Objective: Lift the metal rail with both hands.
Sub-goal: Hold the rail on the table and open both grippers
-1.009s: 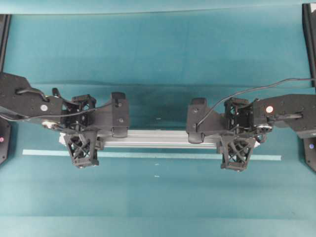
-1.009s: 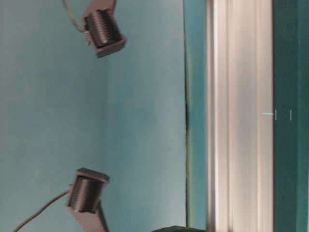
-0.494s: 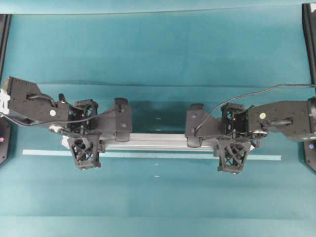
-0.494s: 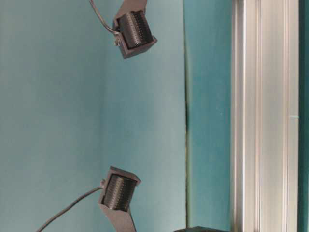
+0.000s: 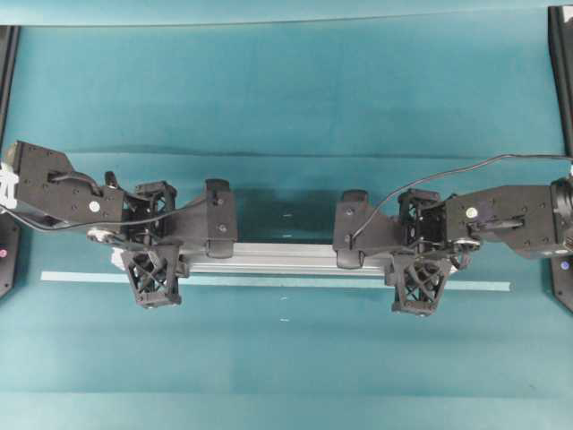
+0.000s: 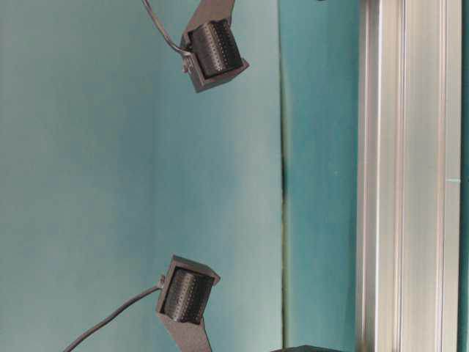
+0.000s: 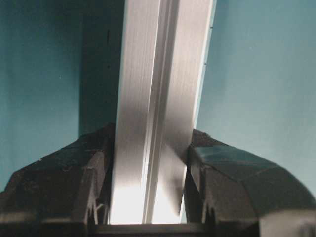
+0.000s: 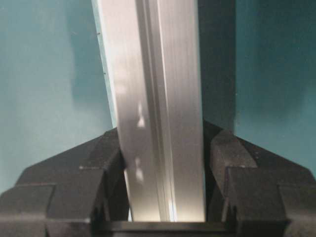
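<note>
Teal cloth covers the table (image 5: 295, 90) all the way across, with black frame posts standing at its left and right edges.

Nearest the lower edge of the overhead view, a thin pale tape strip (image 5: 224, 280) lies flat on the cloth, running nearly the whole width. Just beyond it, and parallel to it, is the metal rail (image 5: 282, 257), a long silver-grey grooved bar set across the middle of the table.

At the rail's left end the left pincer (image 5: 154, 265) is closed on the bar; the left wrist view shows its two black fingers (image 7: 94, 173) pressed against either side of the rail (image 7: 158, 98). At the other end the right pincer (image 5: 418, 269) clamps the bar likewise, and the right wrist view shows its fingers (image 8: 106, 163) snug against the rail's (image 8: 153, 98) two faces. A dark shadow falls on the cloth beside the bar in both wrist views, right up against the rail's edge.

Behind the pincers, both black arms reach in from the sides, a cable looping over the right one.
</note>
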